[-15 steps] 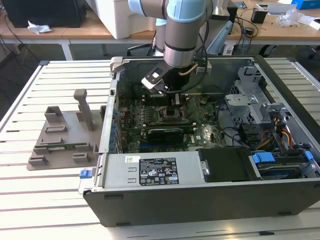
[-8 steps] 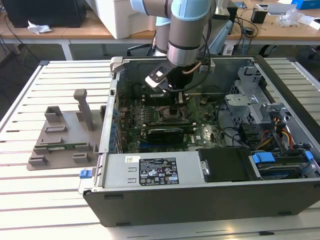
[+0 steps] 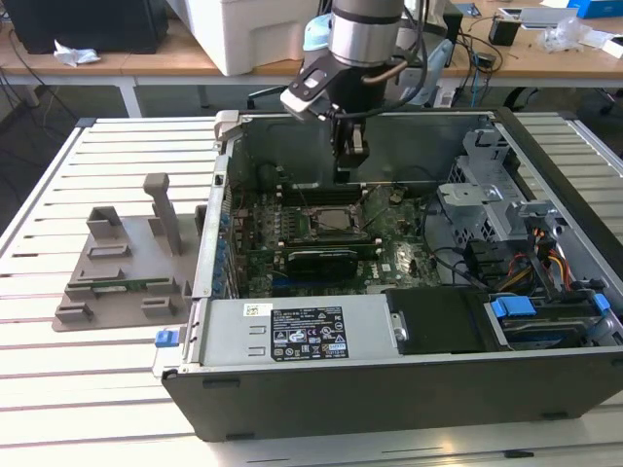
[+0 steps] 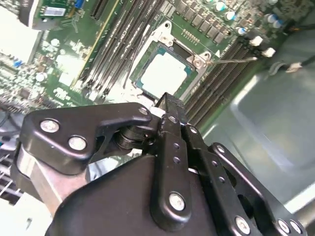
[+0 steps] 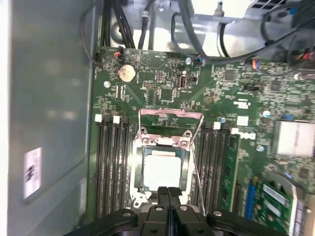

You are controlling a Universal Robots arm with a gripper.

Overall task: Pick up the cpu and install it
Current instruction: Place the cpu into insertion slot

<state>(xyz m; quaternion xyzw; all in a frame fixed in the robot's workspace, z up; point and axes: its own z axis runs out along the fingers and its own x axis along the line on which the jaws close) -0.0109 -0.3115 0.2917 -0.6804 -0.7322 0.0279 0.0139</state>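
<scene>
My hand [image 5: 168, 195] is pinched shut with nothing between the fingers, its tips hanging just over one edge of the socket [image 5: 139, 196]. The cpu [image 5: 160, 169] lies flat in that socket, silver top up, near the middle of the board [image 5: 221, 88].

I judge the placing step done: the chip looks seated square. It is not yet clamped, for the plate [image 5: 170, 115] stands hinged up off the opposite edge.

Any move from here calls for a clean, straight path. I must not rub the chip's top or snag the thin lever [image 4: 231, 61] beside the socket.

Room is tight sideways. Slots [image 5: 110, 167] flank the socket on both sides, a black card [image 3: 326, 258] sits just beside it, and the case wall [image 3: 292, 146] rises behind. Straight up is open.
</scene>
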